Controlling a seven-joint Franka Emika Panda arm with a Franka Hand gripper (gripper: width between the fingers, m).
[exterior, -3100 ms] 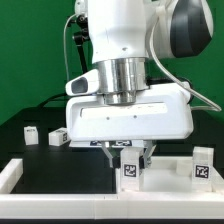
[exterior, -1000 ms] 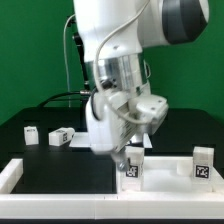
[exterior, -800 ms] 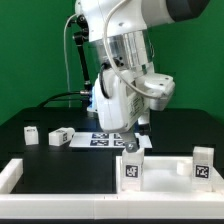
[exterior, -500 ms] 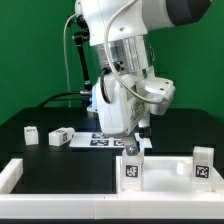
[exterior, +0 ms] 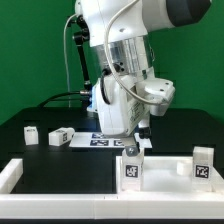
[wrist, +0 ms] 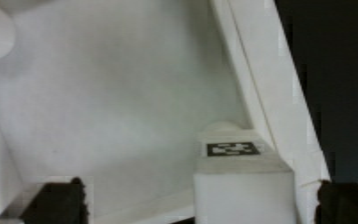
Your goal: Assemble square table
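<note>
A white tagged leg stands upright near the front, just inside the white slab's edge. My gripper hangs close above its top, open and empty. In the wrist view the slab fills most of the picture. The leg stands on it between my two wide-apart dark fingertips, which do not touch it; my gripper holds nothing. A second leg stands at the exterior view's right. Two more legs lie at the back left.
The marker board lies behind the gripper. The white rail frame edges the black surface at the front left, and a rail runs beside the leg in the wrist view. A green wall is behind.
The wrist has turned and risen off the standing leg, uncovering the marker board. The leg stays upright. My gripper has risen and opened wider over the last second.
</note>
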